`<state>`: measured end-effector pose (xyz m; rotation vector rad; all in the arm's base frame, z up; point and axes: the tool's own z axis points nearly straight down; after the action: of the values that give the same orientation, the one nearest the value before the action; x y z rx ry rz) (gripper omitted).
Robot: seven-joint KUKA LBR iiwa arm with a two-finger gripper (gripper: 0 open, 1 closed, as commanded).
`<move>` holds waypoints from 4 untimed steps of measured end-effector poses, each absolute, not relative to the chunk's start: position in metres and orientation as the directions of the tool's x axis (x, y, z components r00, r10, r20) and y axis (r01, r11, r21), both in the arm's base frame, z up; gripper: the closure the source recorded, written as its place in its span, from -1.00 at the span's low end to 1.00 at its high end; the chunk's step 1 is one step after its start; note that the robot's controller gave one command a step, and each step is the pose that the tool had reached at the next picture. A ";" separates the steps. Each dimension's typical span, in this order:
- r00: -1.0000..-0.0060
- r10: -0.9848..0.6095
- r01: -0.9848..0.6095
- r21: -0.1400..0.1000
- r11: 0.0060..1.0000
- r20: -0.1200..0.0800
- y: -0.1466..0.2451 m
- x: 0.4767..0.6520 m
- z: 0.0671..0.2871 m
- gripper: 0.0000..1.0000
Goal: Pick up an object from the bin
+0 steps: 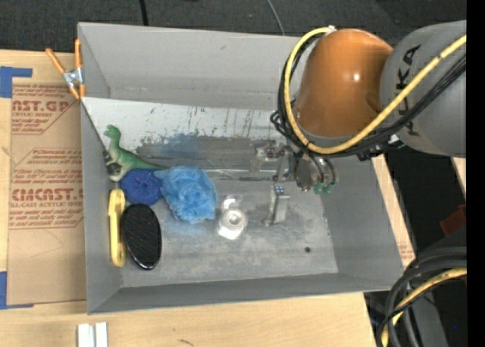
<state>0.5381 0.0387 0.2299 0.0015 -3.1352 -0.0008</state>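
Bin [356, 247]: grey metal, sloped walls, scuffed flat floor. All loose things lie in the left half of the floor.
Arm [345, 84]: reaches in over the bin's right wall. Its orange cover hangs above the right-centre of the floor.
Tool [277, 213]: low over bare floor, right of centre, about midway between the far and near edges. It cannot be told whether it is spread or pressed together. It stands apart from every loose thing.
Light-blue crumpled wad [189, 194]: left of centre, touching the dark-blue lump.
Black oval brush [142, 236]: near-left corner, touching the yellow handle.
Dark-blue lump [140, 185]: near the left edge, between the wad and the dinosaur.
Green toy dinosaur [117, 154]: against the left edge, toward the far-left corner.
Yellow handle [116, 228]: lies along the left edge, toward the near-left corner.
Small white-and-clear piece [231, 220]: just beside the wad, between it and the tool. It is the nearest thing to the tool.
Task status: judged not yet done, as nothing is lifted.
Risk, empty closure: closing at this position would likely pinch only bare metal.
Risk, slip: the small piece looks hard and smooth, so an off-centre pinch could squirt it aside.
Risk, snag: a reach toward the left edge could drag the soft wad along with it.
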 end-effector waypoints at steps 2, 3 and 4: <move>-0.996 -0.086 -0.086 0.000 0.996 -0.009 0.041 0.541 0.215 -1.00; -0.980 -0.197 -0.197 0.003 0.980 0.003 0.018 0.529 0.182 -1.00; -1.000 -0.007 -0.007 0.000 1.000 -0.004 0.024 0.536 0.173 -1.00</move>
<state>0.5364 0.0238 0.1732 0.0116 -3.1452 -0.0005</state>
